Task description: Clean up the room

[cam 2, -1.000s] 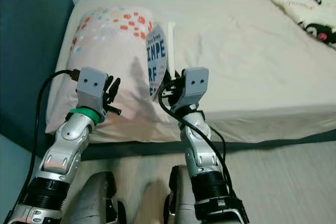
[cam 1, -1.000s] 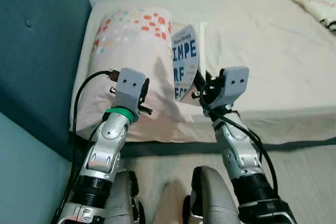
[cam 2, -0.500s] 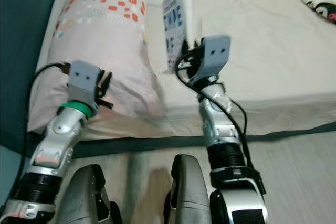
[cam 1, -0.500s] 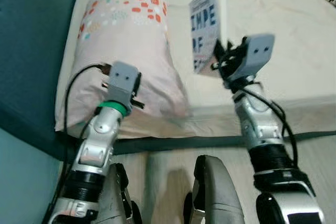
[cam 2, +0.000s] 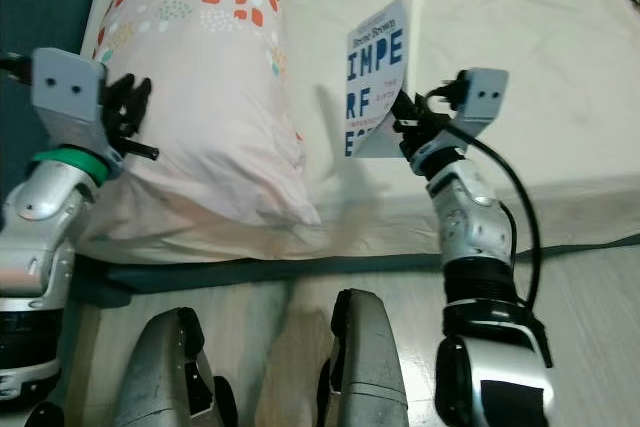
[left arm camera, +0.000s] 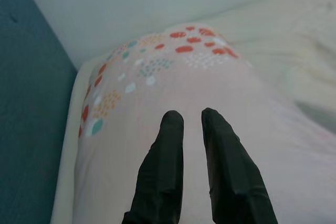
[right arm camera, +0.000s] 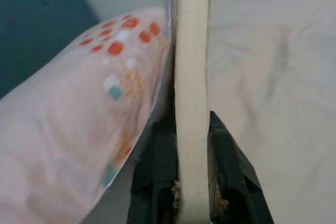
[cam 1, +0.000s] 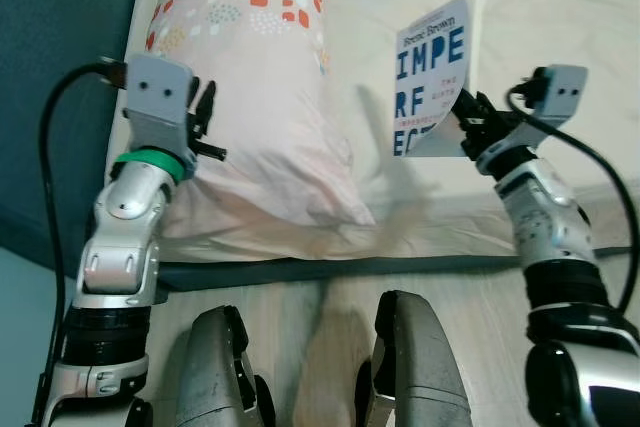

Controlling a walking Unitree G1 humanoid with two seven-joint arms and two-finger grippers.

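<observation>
Robot's legs: two grey rounded legs [cam 1: 400, 367] stand nearest, on the pale wooden floor [cam 1: 330, 317] just short of the pink pillow's near end.
Bed: a wide mattress under a cream sheet [cam 1: 560, 57], with a dark band along its near edge; the pink pillow lies on its left part.
Headboard: a dark teal padded panel [cam 1: 60, 17] runs along the far side of the pillow from the robot's right arm, touching the mattress edge.
Pillow: a long pale pink fabric pillow [cam 1: 260, 127], plain at the near end and printed with red, orange and teal dots at the far end.
Left gripper: the left gripper [left arm camera: 191, 124] hangs just above the pillow's left half, its two black fingers [left arm camera: 165, 171] close together with a narrow gap between them and nothing held.
Right gripper: the right gripper [right arm camera: 191, 129] is raised to the right of the pillow, above the sheet, its fingers clamped on the right edge of a book.
Book: a white paperback book with large blue letters on its cover [cam 1: 432, 77] is held upright and slightly tilted, clear of the sheet, just right of the pillow, its cover facing the robot; in the right wrist view its cream page block [right arm camera: 193, 66] stands between the two pads.
Far side: rumpled cream sheet lies beyond the pillow and the book.
</observation>
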